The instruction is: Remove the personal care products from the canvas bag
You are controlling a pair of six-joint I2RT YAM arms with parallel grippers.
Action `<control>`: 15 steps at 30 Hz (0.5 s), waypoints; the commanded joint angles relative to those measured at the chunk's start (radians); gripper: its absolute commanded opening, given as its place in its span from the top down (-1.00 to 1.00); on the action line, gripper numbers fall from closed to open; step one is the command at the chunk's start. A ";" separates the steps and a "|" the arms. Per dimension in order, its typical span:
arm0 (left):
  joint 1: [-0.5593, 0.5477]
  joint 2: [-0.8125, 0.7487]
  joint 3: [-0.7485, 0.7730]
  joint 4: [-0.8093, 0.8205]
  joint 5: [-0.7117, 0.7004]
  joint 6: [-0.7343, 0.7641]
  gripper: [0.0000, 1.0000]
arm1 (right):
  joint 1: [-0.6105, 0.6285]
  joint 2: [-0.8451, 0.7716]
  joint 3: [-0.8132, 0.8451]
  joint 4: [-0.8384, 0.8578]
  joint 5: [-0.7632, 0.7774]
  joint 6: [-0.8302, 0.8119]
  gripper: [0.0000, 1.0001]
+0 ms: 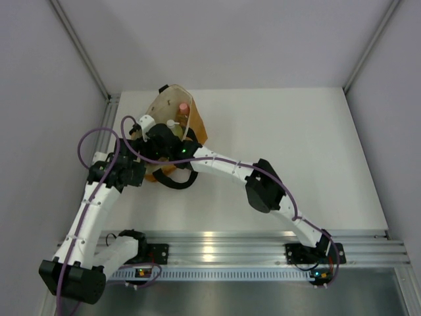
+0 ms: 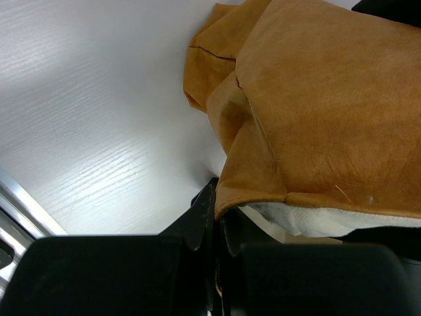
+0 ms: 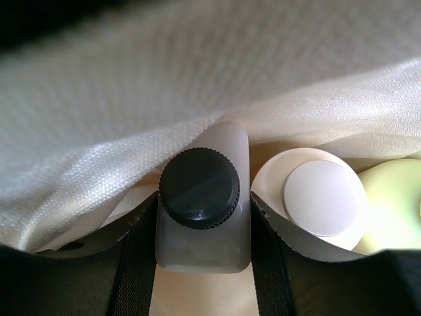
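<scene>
— Left pincer?
— Pressed together on the rim of the canvas bag, over the white table.
— Right pincer?
— Deep inside the bag's cream lining, pinching the white bottle with the dark cap from both sides.
— Beside it?
— Round white top, then a pale yellow-green bottle.
— Labels?
— Hidden from these angles.

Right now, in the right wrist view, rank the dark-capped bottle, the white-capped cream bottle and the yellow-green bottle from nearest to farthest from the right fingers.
1. Dark-capped bottle, between the right fingers.
2. Cream bottle, beside it, rightward in view.
3. Yellow-green bottle, at the far right edge.
</scene>
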 commanded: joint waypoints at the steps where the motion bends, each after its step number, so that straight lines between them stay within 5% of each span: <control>1: 0.005 -0.004 0.007 -0.069 0.016 -0.005 1.00 | 0.002 -0.026 0.002 0.046 -0.013 0.035 0.90; 15: 0.005 -0.008 0.006 -0.068 0.008 -0.028 1.00 | 0.002 -0.201 0.077 0.085 0.045 0.055 1.00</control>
